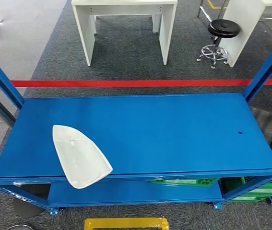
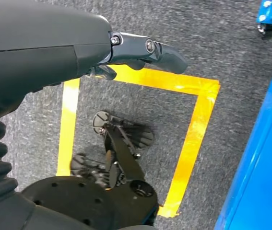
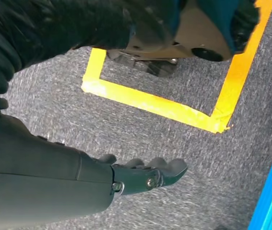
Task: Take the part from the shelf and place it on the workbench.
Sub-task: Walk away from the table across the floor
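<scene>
A white, iron-shaped part [image 1: 78, 155] lies on the blue shelf's top board [image 1: 170, 129], near its front left, with its wide end jutting a little past the front edge. My left hand [image 2: 141, 50] hangs beside my body above the grey carpet, fingers stretched out and holding nothing. My right hand [image 3: 145, 175] hangs the same way on the other side, also with nothing in it. Both hands are well away from the part.
Yellow tape [image 1: 127, 223] marks a square on the carpet in front of the shelf. Beyond the shelf run a red barrier belt [image 1: 134, 83], a white table [image 1: 123, 19] and a black stool [image 1: 223, 31]. Green crates [image 1: 257, 191] sit on the lower right level.
</scene>
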Robot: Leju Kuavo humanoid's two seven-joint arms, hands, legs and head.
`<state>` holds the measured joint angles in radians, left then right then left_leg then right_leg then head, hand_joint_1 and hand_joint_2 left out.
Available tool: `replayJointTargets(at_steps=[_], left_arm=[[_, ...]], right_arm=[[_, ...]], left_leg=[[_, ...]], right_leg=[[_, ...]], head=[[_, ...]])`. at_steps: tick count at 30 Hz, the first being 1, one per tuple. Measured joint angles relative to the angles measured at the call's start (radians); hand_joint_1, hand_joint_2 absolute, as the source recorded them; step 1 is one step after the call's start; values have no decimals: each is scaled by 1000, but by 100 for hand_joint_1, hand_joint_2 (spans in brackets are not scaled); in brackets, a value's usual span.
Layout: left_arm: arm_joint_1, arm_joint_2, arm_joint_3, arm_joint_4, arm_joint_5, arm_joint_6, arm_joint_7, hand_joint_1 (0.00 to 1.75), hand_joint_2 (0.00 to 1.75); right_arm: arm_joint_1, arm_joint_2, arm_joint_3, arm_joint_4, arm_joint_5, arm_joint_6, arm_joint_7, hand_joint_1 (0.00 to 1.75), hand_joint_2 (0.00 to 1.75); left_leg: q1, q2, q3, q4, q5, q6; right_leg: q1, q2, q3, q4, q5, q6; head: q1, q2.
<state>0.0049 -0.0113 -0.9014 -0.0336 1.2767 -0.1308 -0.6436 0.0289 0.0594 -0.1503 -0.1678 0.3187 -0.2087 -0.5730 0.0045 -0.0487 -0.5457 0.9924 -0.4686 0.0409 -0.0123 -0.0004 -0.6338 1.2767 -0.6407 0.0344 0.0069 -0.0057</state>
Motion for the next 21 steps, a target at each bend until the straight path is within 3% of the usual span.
replayJointTargets(at_steps=[1, 3, 5, 7, 8, 10, 12, 14, 15, 17, 19, 21], left_arm=[[1, 0, 0, 0, 0, 0, 0, 0, 175], [0, -1, 0, 0, 0, 0, 0, 0, 175], [-2, -1, 0, 0, 0, 0, 0, 0, 175], [0, 1, 0, 0, 0, 0, 0, 0, 175], [2, 0, 0, 1, 0, 0, 0, 0, 175], [4, 0, 0, 1, 0, 0, 0, 0, 175], [-1, 0, 0, 2, 1, 0, 0, 0, 175], [-3, 0, -1, 2, 5, 0, 0, 0, 175], [-1, 0, -1, 2, 8, 0, 0, 0, 175], [4, 0, -4, 2, 15, 0, -1, 0, 175], [3, 2, -10, 2, 20, 0, -1, 0, 175], [1, 4, -16, 3, 21, 0, -2, 0, 175]], right_arm=[[1, 0, 0, 0, 0, 0, 0, 0, 175], [2, 0, 0, 0, 0, 0, 0, 0, 175], [1, 0, 0, 1, 0, 1, 0, 0, 175], [0, 0, 0, 1, 0, 1, 0, 0, 175], [-1, 0, 1, 1, 0, 2, 0, 0, 175], [0, 0, 1, 1, 0, 2, -1, 0, 87], [3, -1, 1, 1, -1, 2, -4, 0, 0], [4, -1, 1, 1, -8, 2, -10, 0, 0], [4, 0, 0, 1, -13, 1, -12, 0, 0], [0, 0, 0, 1, -21, -1, -10, 0, 0], [-3, 0, -1, 1, -25, -8, -5, 0, 87], [-7, 1, -2, 1, -26, -17, 3, 0, 175]], left_leg=[[1, -15, 3, 1, -1, -2], [1, -41, 5, 7, -6, -10], [2, -64, -1, 12, -7, -22], [4, -86, -10, 13, -3, -34], [3, -81, -14, 17, -5, -39], [0, -31, -39, 70, -36, -49], [1, 26, -101, 199, -98, -56], [2, 40, -150, 301, -128, -58], [3, 41, -149, 299, -115, -56], [0, 44, -92, 188, -45, -44], [-7, 52, -29, 62, -4, -26], [-9, 57, -7, 14, -4, -29]], right_leg=[[-1, 6, 19, -54, 42, -1], [-5, 46, 76, -191, 110, -4], [-6, 76, 108, -255, 123, -9], [-5, 62, 113, -258, 121, -18], [-6, 50, 115, -260, 122, -24], [-9, 23, 118, -266, 125, -36], [-5, -5, 119, -267, 122, -44], [-2, -29, 121, -267, 119, -47], [0, -37, 122, -267, 118, -47], [3, -45, 127, -267, 115, -47], [8, -49, 129, -268, 111, -42], [12, -50, 123, -266, 107, -39]], head=[[0, 0], [1, 0], [3, 0], [2, 0], [1, 0], [-10, 0], [-21, 0], [-22, 0], [-22, 0], [-22, 0], [-22, 0], [-21, 0]])
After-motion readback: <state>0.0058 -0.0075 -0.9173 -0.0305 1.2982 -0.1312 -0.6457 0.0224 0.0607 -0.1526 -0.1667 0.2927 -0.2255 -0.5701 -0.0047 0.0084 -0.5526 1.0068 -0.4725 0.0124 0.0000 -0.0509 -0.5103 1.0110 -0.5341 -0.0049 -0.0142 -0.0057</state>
